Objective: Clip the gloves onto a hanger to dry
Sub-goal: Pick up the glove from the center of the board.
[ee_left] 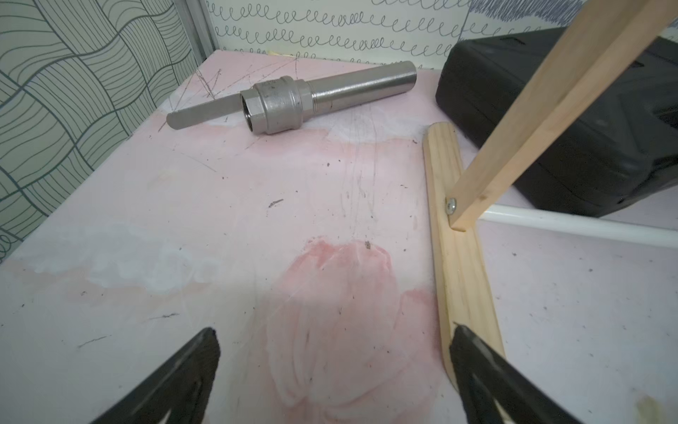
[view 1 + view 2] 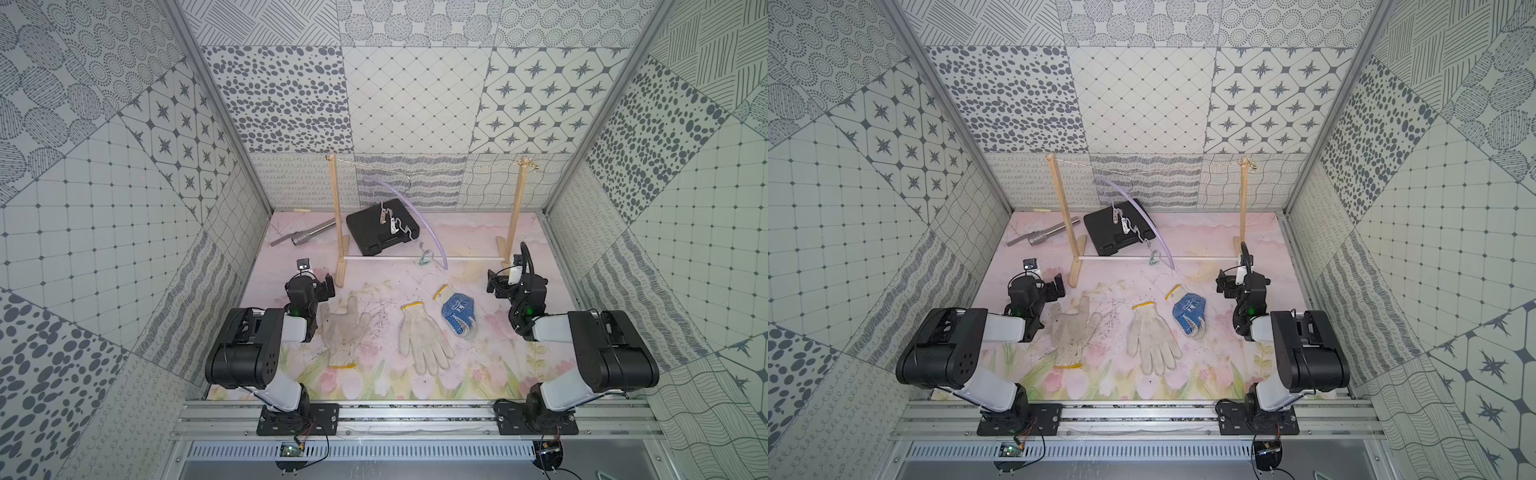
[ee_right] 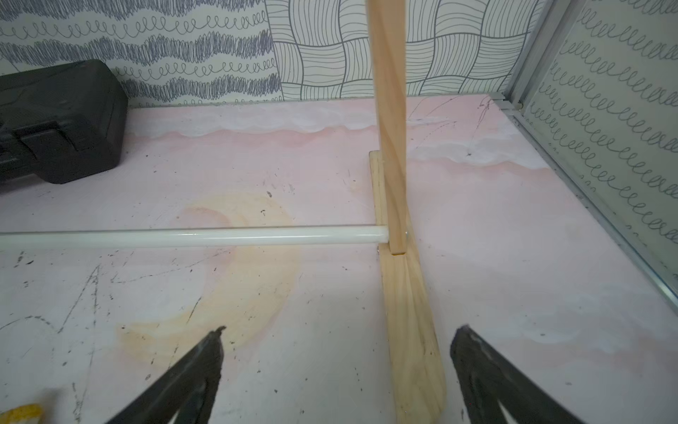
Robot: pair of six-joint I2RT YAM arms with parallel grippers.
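Three gloves lie flat on the pink mat in both top views: a soiled plain glove (image 2: 343, 332) on the left, another plain glove (image 2: 422, 338) in the middle, and a blue-dotted glove (image 2: 457, 313) to its right. The lilac hanger (image 2: 440, 253) hangs by its hook from the string, with its arc slanting down to the white rod and its clips dangling over the black case. My left gripper (image 2: 324, 289) (image 1: 333, 328) is open and empty beside the frame's left foot. My right gripper (image 2: 496, 284) (image 3: 342, 328) is open and empty near the right foot.
A two-post wooden frame (image 2: 336, 216) with a string on top and a white rod (image 3: 183, 236) at the bottom spans the back. Behind it lie a black case (image 2: 374, 232) and a steel pipe fitting (image 1: 286, 102). Patterned walls close in three sides.
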